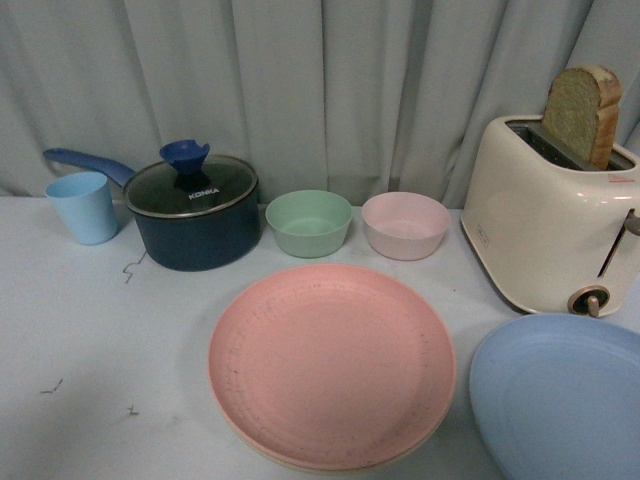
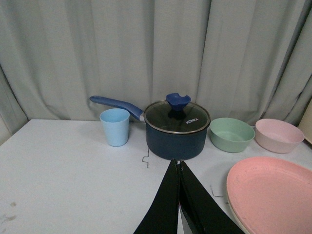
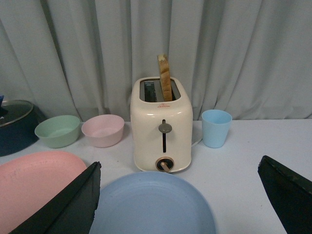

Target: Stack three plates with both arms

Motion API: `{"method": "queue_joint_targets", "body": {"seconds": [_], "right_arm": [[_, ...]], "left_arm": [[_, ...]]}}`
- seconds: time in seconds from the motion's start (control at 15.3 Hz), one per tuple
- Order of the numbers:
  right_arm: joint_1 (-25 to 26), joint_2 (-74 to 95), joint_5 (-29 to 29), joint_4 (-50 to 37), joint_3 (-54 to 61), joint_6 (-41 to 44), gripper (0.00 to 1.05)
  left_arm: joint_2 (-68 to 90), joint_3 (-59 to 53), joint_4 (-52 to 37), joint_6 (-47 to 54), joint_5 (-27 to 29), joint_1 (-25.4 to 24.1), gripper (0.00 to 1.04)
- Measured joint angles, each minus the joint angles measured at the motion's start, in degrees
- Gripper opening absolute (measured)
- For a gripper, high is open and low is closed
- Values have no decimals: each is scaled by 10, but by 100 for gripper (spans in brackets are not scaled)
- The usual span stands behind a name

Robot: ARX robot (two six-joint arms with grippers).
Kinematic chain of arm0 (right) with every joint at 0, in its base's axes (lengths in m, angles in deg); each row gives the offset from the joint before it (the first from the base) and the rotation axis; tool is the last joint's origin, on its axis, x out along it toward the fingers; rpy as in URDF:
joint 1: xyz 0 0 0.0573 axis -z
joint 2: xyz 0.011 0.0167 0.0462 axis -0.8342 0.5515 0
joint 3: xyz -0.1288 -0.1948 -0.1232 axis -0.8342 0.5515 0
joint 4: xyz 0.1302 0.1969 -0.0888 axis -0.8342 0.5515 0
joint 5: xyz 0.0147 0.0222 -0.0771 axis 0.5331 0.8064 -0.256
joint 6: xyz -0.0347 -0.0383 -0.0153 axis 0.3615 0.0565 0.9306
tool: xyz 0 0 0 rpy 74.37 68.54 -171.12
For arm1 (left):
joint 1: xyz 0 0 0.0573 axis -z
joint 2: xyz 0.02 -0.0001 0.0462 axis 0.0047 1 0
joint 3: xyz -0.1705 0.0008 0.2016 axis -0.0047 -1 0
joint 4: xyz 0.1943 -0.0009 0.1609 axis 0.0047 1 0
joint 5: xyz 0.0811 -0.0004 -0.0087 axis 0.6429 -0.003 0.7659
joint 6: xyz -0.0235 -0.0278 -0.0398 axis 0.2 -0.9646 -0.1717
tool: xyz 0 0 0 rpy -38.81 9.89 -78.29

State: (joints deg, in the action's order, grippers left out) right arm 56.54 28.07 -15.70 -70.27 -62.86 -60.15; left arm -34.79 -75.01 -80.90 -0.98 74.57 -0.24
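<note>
Holds the left gripper [image 2: 176,164] with fingers pressed tip to tip, pinching nothing, high over the white table [image 2: 58,165], facing the dark blue saucepan [image 2: 176,134]. Spreads the right gripper [image 3: 180,163] wide and empty, one finger either side of the light blue plate [image 3: 151,207], facing the cream toaster [image 3: 162,124] and its bread slice [image 3: 165,78]. Shows the pink plate [image 1: 330,365] resting on the cream-beige plate [image 1: 275,457], only a rim visible beneath. Sets the light blue plate alone just right of that pair, with the green bowl [image 1: 309,222] and pink bowl [image 1: 405,224] behind.
</note>
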Motion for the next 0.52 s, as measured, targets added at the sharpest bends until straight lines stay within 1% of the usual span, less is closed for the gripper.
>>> {"method": "queue_joint_targets", "body": {"seconds": [0.46, 0.52], "right_arm": [[0, 0, 0, 0, 0, 0, 98], [0, 0, 0, 0, 0, 0, 98]], "left_arm": [[-52, 0, 51, 0, 0, 0, 2], [-124, 0, 156, 0, -2, 0, 2]]}}
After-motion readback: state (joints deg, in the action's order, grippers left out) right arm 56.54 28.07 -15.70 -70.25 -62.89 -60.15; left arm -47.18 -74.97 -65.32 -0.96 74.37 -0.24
